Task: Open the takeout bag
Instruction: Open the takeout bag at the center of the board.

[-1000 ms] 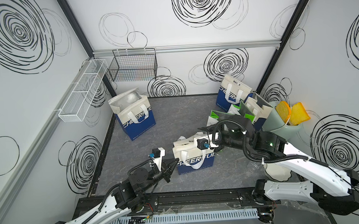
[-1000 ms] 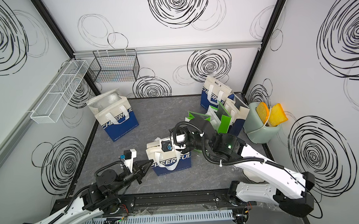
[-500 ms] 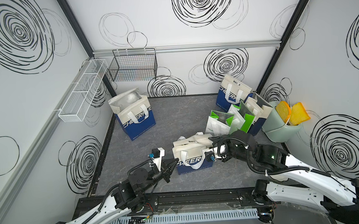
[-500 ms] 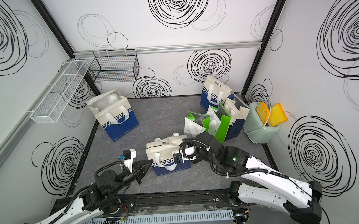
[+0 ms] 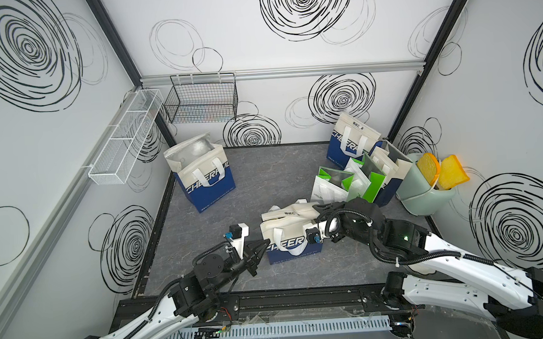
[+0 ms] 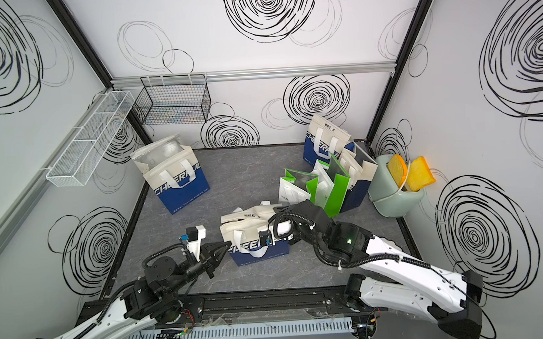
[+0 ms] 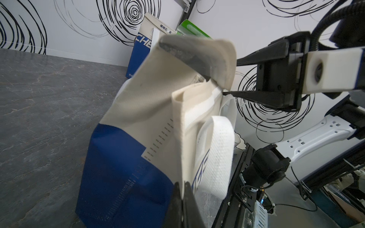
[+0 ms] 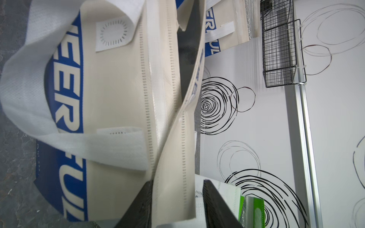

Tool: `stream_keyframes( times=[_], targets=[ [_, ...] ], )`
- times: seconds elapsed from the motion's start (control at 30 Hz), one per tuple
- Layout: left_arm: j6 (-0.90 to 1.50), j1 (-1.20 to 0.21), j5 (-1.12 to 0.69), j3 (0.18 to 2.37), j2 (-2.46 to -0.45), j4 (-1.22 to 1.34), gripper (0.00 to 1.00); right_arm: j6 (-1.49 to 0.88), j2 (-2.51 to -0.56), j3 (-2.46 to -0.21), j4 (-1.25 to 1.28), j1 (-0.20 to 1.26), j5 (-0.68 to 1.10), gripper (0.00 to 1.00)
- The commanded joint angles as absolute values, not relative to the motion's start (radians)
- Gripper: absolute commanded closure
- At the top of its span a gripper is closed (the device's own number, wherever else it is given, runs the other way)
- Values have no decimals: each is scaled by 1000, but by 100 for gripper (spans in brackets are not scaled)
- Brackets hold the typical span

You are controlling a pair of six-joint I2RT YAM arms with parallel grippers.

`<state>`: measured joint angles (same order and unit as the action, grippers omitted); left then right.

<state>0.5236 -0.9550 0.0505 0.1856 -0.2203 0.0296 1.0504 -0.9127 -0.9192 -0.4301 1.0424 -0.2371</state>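
Framing of black metal (image 5: 286,298) runs along the near edge, and both arms reach from it over the grey marbled floor (image 5: 264,177). Near the middle of that floor, between the two tools, stands the blue-and-cream fabric takeout bag (image 5: 286,231) with white strap handles. The left gripper (image 5: 264,242) meets its near left corner, jaws pressed together and pinching the cream side edge. The right gripper (image 8: 177,182) sits at the bag's right end with jaws spread, one on each side of the cream top flap (image 7: 197,57), which lies against one finger and clear of the other. Near that gripper the flap curls upward, showing a dark lining. Behind the right arm stands a cluster of green-and-white bags (image 5: 350,185); beside them, against the right wall, a pale green plastic bin (image 5: 424,197) tilts with two yellow bread-slice shapes (image 5: 428,168) sticking out. Farther left stands a second blue-and-cream bag (image 5: 205,180), its mouth open on silver lining; a third such bag (image 5: 348,137) stands by the back wall. A black wire basket (image 5: 201,100) hangs on the back wall and a white mesh shelf (image 5: 125,139) on the left wall.
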Motion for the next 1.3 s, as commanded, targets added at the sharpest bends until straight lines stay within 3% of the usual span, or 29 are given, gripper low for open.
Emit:
stream_keyframes(
  times=[0.0, 0.2, 0.67, 0.8, 1.27],
  targets=[
    [526, -957, 67, 183, -212, 29, 100, 1073, -910, -906, -397, 1054, -228, 56],
    [528, -957, 67, 181, -213, 29, 100, 1070, -917, -894, -378, 1060, -234, 57],
    [529, -962, 72, 182, -214, 29, 100, 1069, -942, -902, -332, 1063, -280, 86],
    [527, -962, 72, 181, -216, 29, 100, 1059, -943, -911, -331, 1063, -289, 99],
    [519, -963, 63, 183, -225, 33, 100, 960, -970, -1038, -378, 1066, -262, 100]
  ],
)
